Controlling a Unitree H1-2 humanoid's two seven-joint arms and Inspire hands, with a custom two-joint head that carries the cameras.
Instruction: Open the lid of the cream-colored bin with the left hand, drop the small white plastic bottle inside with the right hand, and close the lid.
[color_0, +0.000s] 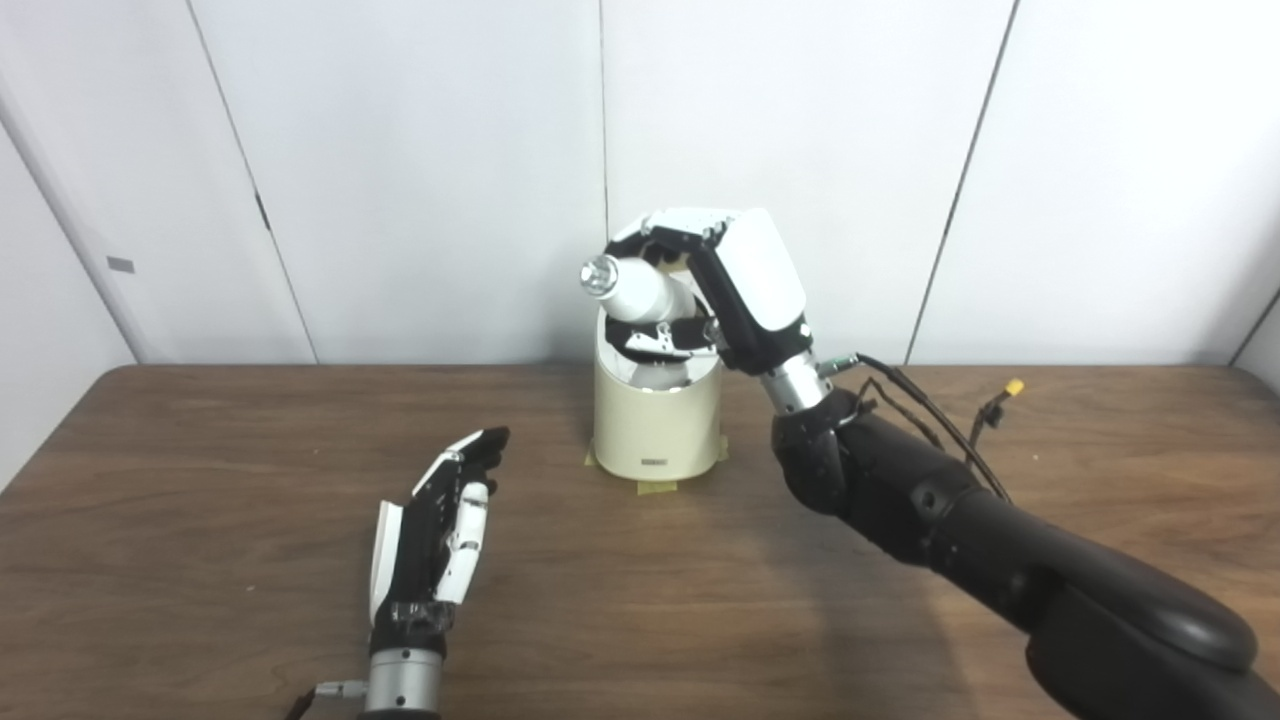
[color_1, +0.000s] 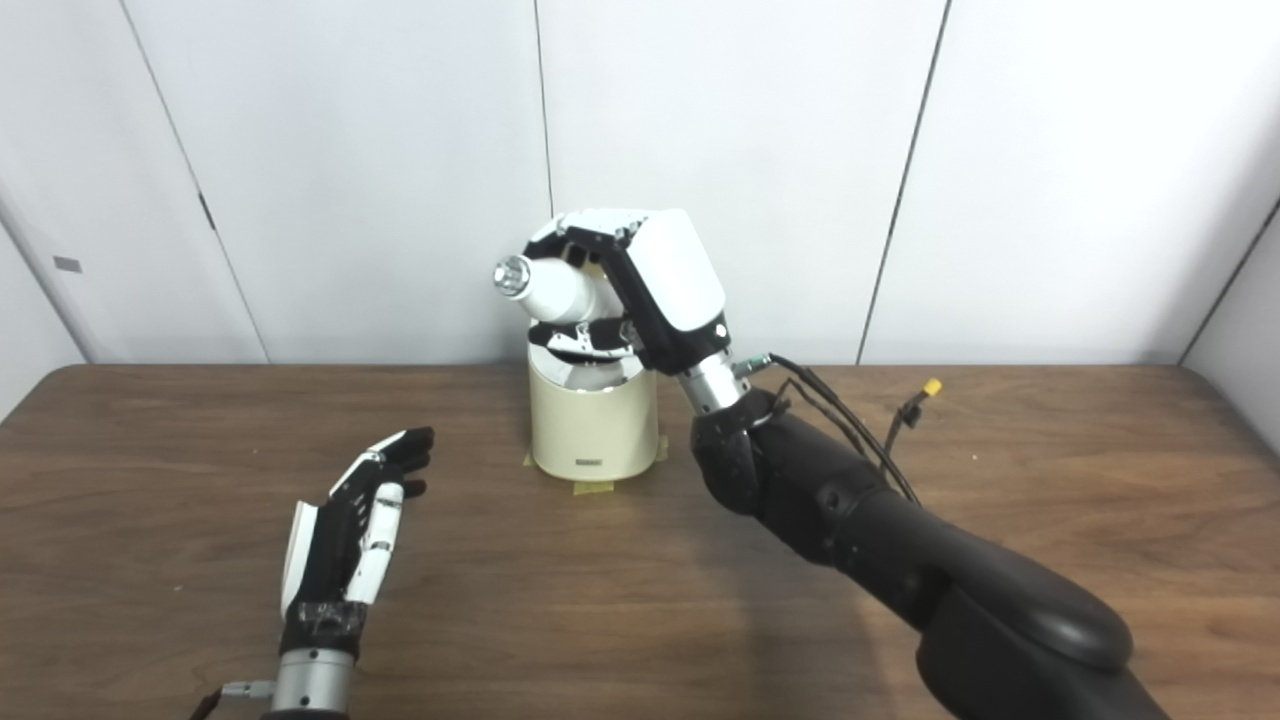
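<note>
The right hand grips the bottle lying sideways directly above the bin. The left hand, open and empty, hovers nearby above the tabletop.

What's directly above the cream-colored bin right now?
The right robot hand holds the small white plastic bottle tilted over the cream-colored cylindrical bin. The hand covers much of the opening; the bin's inside can only partly be seen.

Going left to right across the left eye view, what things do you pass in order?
Left hand open above the brown wooden table → small white plastic bottle with its cap pointing left → right hand shut on it → yellow-tipped cable end. The cream-colored bin sits below bottle and hand, so it is not ordered.
</note>
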